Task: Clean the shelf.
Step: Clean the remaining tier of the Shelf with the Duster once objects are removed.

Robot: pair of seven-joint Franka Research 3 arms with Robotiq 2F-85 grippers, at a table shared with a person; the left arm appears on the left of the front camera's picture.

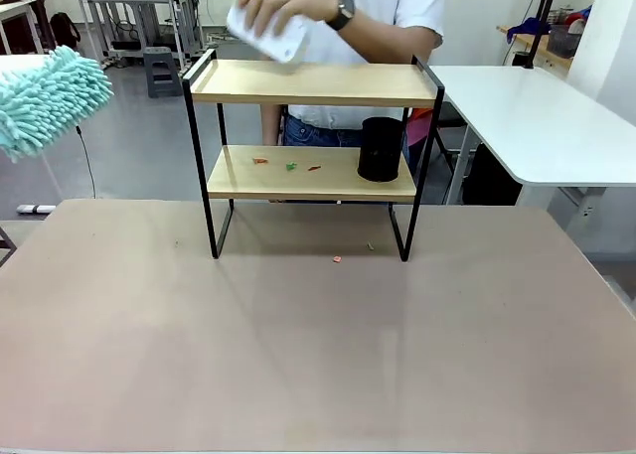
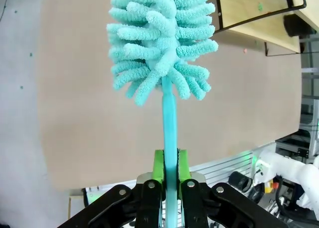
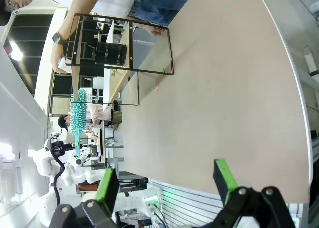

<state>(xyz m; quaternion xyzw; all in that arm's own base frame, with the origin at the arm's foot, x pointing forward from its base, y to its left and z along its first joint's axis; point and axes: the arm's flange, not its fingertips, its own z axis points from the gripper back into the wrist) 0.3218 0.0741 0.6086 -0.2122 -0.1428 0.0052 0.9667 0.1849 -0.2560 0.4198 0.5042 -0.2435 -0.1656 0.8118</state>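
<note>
Our left gripper pinches the handle of a turquoise duster between its green pads. The handle runs straight out along the fingers, with the fluffy head at the far end. Our right gripper hangs on our side of the table, fingers spread wide with nothing between them.

Farther off, toward the table's far side, stands the shelf, its two boards running left to right across our view. The duster head hovers off to the shelf's left, well apart from it, at about the level of the top board. We judge the left arm to be the one placed for the work: its sweep would have to carry the head rightward and forward.

Coloured scraps lie on the lower board, left of a black cup, and two more sit on the table between the front legs. Behind the shelf, a person's hand holds a white object just above the top board, too blurred for us to identify.
</note>
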